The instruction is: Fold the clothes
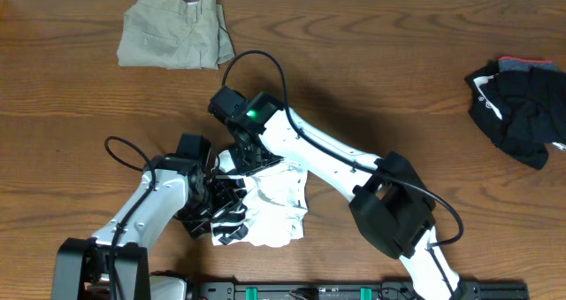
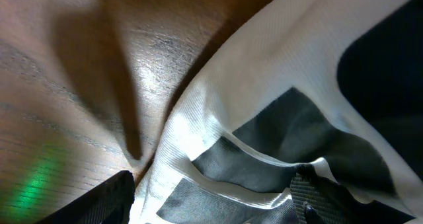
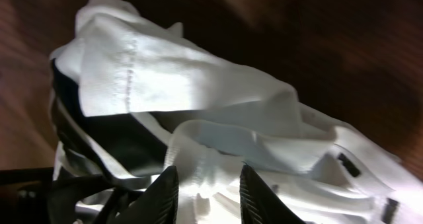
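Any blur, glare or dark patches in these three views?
Overhead: sharp, evenly lit. Left wrist: shirt too close, soft focus; glare on the table; green glow lower left. Right wrist: shirt bright, background dark and blurred.

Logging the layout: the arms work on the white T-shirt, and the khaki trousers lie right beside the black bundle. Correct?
No: the overhead view shows the khaki trousers on the left and the black bundle at the right edge, well apart. Rest stands.

Your left arm angled up from lower left, left hand [image 1: 212,196] spread wide, right arm stretched from lower right, right hand [image 1: 250,158] fingers narrowly apart
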Motion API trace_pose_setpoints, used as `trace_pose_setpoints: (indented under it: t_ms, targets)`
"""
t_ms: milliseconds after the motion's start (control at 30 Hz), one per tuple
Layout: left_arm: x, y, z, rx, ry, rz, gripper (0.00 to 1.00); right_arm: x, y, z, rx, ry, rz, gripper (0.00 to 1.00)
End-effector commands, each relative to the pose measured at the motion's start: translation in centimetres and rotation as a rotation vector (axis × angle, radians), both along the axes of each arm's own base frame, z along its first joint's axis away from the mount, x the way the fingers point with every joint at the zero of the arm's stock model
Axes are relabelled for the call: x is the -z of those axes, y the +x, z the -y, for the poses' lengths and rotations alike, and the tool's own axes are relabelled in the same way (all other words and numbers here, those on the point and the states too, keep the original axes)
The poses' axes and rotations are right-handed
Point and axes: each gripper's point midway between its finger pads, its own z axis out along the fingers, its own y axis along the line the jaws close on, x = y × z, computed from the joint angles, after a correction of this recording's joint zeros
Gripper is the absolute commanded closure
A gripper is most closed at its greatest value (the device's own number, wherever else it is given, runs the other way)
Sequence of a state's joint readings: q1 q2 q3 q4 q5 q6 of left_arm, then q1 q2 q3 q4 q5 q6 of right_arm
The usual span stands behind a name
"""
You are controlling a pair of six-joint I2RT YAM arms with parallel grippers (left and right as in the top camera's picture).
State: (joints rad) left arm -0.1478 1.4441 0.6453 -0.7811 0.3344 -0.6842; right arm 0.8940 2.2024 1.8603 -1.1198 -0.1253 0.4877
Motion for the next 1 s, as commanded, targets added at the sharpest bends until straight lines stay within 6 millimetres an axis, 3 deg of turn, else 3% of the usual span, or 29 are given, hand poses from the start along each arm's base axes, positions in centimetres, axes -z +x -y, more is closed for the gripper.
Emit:
trace_pose_setpoints:
  t_ms: [0, 300, 567, 967]
  targets:
    - [0.2, -0.3, -0.1, -0.004, 0.009, -0.016, 0.23, 0.3, -1.0, -0.9, -0.034, 0.027, -0.032, 0.70]
    - [0.2, -0.3, -0.1, -0.004, 0.009, -0.016, 0.23, 0.0, -1.6, -1.3, -0.075, 0.055, -0.058, 0.68]
    - [0.2, -0.3, -0.1, -0.004, 0.009, -0.016, 0.23, 0.8, -1.8, 0.0, -0.091, -0.016, -0.042, 0.65]
    - [0.1, -0.4, -0.1, -0.004, 0.009, -0.020, 0.23, 1.2, -1.8, -0.1, -0.077, -0.034, -0.023, 0.77]
